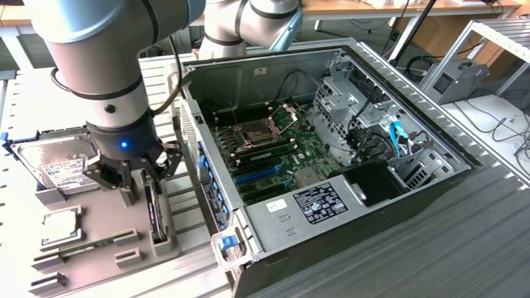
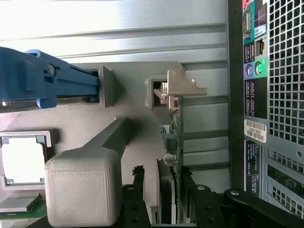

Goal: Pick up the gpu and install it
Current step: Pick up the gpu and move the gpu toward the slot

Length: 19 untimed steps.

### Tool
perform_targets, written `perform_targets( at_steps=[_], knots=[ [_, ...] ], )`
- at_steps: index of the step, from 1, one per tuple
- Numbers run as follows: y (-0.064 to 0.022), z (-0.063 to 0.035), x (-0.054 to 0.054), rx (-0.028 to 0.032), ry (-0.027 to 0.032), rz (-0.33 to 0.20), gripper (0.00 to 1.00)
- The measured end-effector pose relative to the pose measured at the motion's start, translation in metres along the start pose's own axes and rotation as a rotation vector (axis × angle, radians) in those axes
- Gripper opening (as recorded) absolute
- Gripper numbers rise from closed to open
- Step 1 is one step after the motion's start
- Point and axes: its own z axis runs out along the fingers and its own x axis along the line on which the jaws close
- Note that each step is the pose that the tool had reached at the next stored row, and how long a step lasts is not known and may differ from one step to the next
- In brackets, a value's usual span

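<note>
The gpu [image 2: 172,142] stands on edge in a slot of the grey holder tray [image 1: 103,208], just beside the open computer case [image 1: 273,236] on the ribbed tabletop [image 1: 463,248]. Its silver end bracket [image 2: 183,84] rests in a notch of the tray, at the end away from the gripper. The gripper [image 1: 143,186] is down over the card's near end with its fingers [image 2: 138,183] part open, one on each side of the card, so the black cooler face and green board sit in the gap between them. They have not closed on it, and nothing is held. In the exterior view the hard drive [image 1: 58,164], processor [image 1: 62,223] and memory stick [image 1: 83,248] lie on the same tray to that view's left of the card
</note>
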Motion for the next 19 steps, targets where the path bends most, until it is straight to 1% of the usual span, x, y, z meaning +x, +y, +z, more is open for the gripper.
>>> perform_targets(
  at_steps=[4, 13, 14, 15, 16, 17, 19],
  knots=[
    [0.0003, 0.0020, 0.0003, 0.0005, 0.0004, 0.000, 0.42],
    [0.0003, 0.0022, 0.0003, 0.0004, 0.0003, 0.000, 0.42],
    [0.0003, 0.0021, 0.0003, 0.0005, 0.0001, 0.000, 0.41],
    [0.0003, 0.0022, 0.0003, 0.0003, 0.0000, 0.000, 0.35],
    [0.0003, 0.0021, 0.0003, 0.0004, 0.0003, 0.000, 0.35],
    [0.0003, 0.0021, 0.0003, 0.0003, 0.0003, 0.000, 0.30],
    [0.0003, 0.0022, 0.0003, 0.0002, 0.0001, 0.000, 0.29]
  ],
)
